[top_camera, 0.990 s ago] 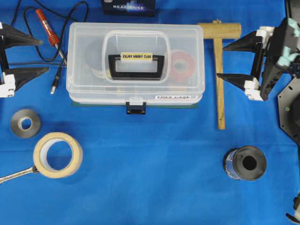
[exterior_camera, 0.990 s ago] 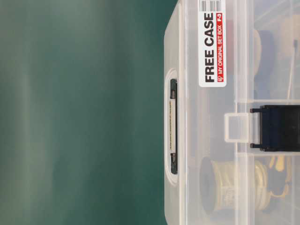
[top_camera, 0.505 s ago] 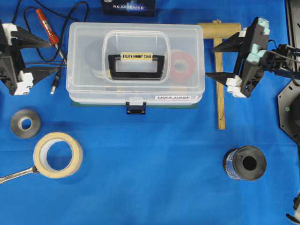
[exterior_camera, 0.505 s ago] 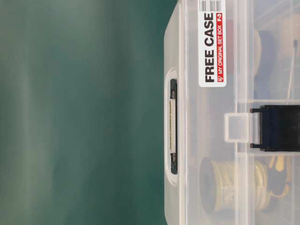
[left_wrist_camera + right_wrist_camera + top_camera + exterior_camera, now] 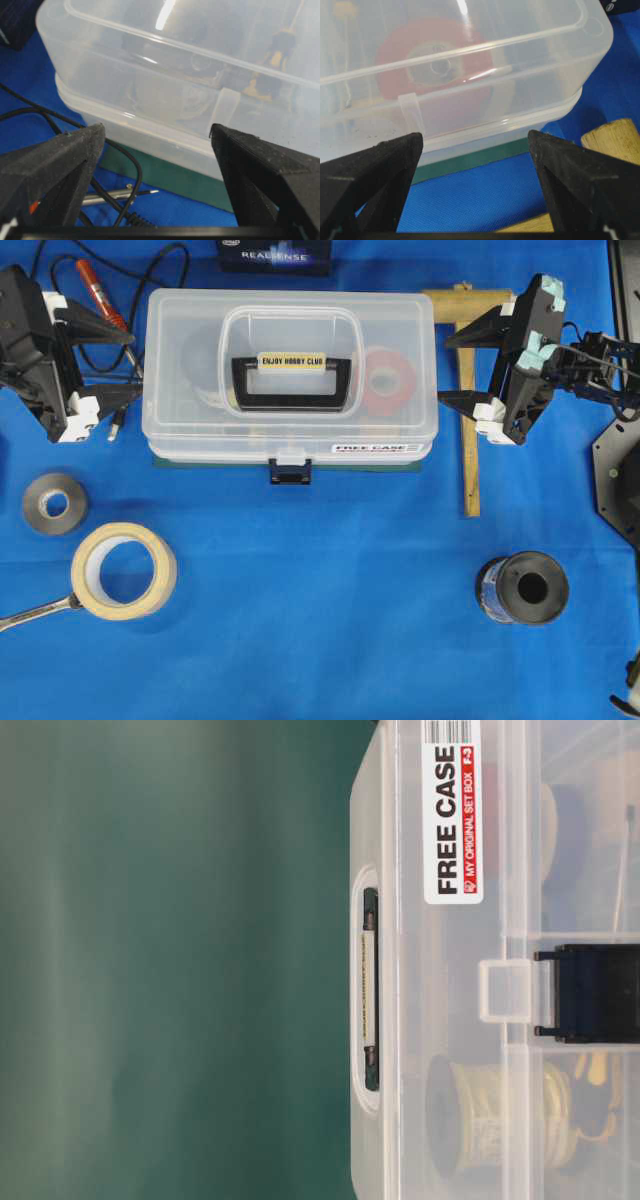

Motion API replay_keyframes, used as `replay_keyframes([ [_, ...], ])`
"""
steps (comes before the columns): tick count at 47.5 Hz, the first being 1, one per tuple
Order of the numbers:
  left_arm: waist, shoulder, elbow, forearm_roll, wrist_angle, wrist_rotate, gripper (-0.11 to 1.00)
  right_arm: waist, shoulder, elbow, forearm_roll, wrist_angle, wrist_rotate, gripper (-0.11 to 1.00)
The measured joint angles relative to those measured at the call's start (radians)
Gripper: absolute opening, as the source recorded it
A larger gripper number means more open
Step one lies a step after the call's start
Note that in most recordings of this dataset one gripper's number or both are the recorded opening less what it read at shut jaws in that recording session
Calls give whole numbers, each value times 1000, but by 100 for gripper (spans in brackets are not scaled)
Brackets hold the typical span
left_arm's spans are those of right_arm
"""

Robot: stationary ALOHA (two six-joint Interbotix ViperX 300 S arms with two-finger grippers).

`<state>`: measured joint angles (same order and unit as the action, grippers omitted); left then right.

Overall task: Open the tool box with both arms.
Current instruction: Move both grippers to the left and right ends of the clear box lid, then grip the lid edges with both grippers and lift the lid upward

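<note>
Left gripper at nine o'clock of the tool box, spread wide, tips pointed at the box's short end and just short of it, nothing held. Seen from the left wrist, same gripper with both fingers well apart, framing the clear end wall above a green mat. Right gripper at three o'clock of the box, likewise spread wide and empty, tips just beside the opposite short end. From the right wrist, that gripper framing the box corner, with a red spool visible through the plastic.

Tool box lying closed at the upper middle of the blue cloth, lid down, black handle with its pale yellow label flat on top, dark blue latch at six o'clock of the box, unhooked. From table level, latch unhooked and sticking out from the front wall, "FREE CASE" sticker beside it.

Wooden T-shaped tool at three o'clock of the box, under the right gripper. Red-handled soldering iron with black cable at ten o'clock. Grey tape roll and masking tape roll at seven to eight o'clock, a wrench touching the latter. Dark spool at four o'clock, well apart.
</note>
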<state>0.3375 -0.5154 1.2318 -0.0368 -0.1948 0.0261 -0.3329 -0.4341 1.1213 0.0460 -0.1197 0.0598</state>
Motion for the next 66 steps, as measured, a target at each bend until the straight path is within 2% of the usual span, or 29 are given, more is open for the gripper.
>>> replay_keyframes([
  [32,-15,3,-17,2,3,-3,90,-6,-6,2,2,-8,0,85],
  [47,-15,-34,-35,0,6,-2,90,-17,-89,-5,-2,31,-3,85],
  [66,48,-127,-44,2,6,-2,90,-57,-175,-21,-2,31,-3,85],
])
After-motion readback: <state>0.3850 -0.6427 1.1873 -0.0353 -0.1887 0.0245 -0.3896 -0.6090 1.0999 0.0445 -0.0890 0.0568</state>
